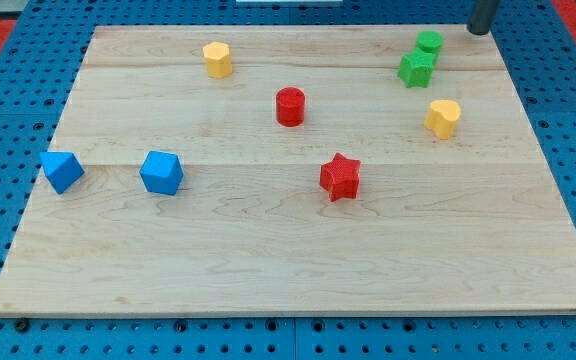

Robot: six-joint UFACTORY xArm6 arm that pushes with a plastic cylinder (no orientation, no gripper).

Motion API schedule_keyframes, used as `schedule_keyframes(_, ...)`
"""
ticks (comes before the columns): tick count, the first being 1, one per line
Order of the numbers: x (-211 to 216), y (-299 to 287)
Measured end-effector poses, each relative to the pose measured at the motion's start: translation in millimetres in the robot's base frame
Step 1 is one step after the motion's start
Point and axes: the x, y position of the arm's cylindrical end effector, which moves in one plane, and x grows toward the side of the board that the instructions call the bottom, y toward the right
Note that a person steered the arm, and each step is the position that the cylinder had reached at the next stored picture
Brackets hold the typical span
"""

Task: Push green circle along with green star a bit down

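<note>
Hanging at the view's top right corner, my tip [481, 30] is the lower end of a dark rod that runs out of the view's top; it has no jaws and holds nothing, and it touches no block. Nearest to it, toward the view's left and a little lower, sits the green circle [429, 42], close to the top edge of the wooden board [268, 260]. Directly below that, touching it or very nearly so, sits the green star [417, 69]; the two greens form a tight pair, both apart from the tip. Further down, slightly toward the view's right, is a yellow block [443, 118], rounded and heart-shaped, apart from the green pair. Toward the board's middle stands a red cylinder [290, 106], with a red star [340, 177] below it and to the view's right, the two well apart. Near the top edge, left of centre, rests a second yellow block [217, 60], many-sided. On the view's left side lie two blue blocks, angular in shape: one [161, 172] further in, the other [62, 171] at the board's left edge, near each other but not touching. Around the board shows a blue pegboard surface [8, 60].
</note>
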Motion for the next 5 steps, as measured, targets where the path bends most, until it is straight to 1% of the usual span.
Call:
schedule_keyframes(3, 0.0, 2.2)
schedule_keyframes(4, 0.7, -10.4)
schedule_keyframes(5, 15.3, -41.7)
